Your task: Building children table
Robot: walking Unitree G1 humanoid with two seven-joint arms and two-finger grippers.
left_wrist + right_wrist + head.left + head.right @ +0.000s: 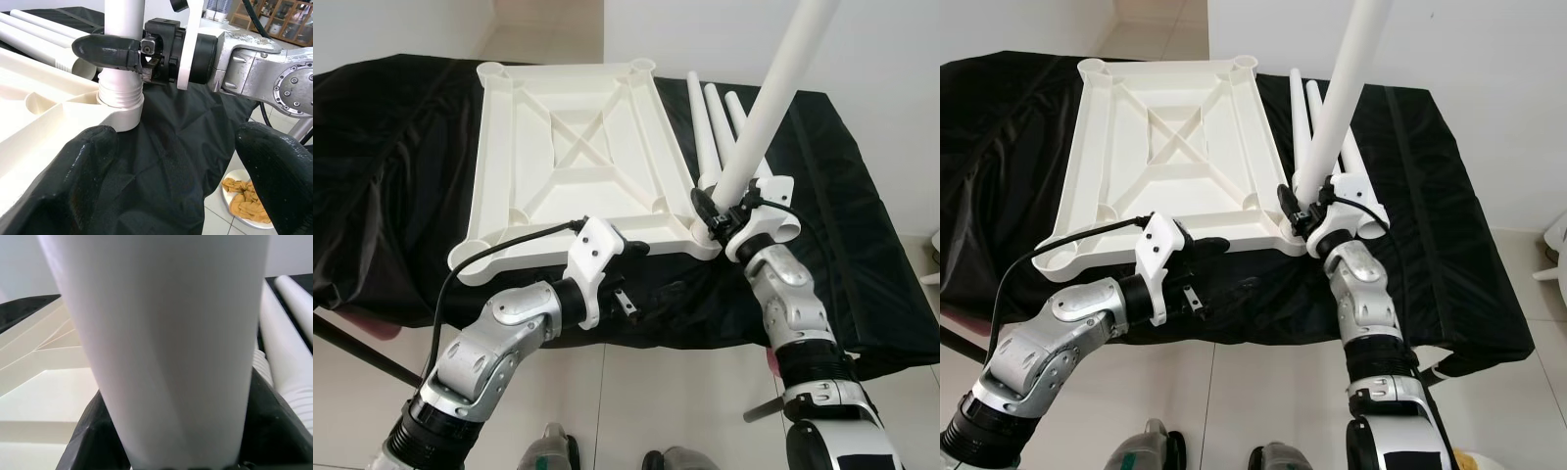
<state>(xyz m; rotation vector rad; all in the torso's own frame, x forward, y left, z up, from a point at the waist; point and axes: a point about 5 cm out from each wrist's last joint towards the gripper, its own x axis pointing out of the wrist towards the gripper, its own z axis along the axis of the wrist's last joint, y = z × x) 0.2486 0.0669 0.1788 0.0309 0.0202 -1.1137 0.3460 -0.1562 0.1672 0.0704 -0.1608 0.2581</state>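
Atop black cloth point(391, 176), ribbed white tabletop point(570, 147)

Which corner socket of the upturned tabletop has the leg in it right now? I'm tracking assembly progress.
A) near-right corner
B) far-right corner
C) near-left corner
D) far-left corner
A: the right gripper is shut on the white leg, whose threaded end sits in the socket at the near-right corner of the tabletop, while spare legs lie beside it.

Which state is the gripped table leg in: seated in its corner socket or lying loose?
Seated: the leg stands with its threaded end in the corner socket.
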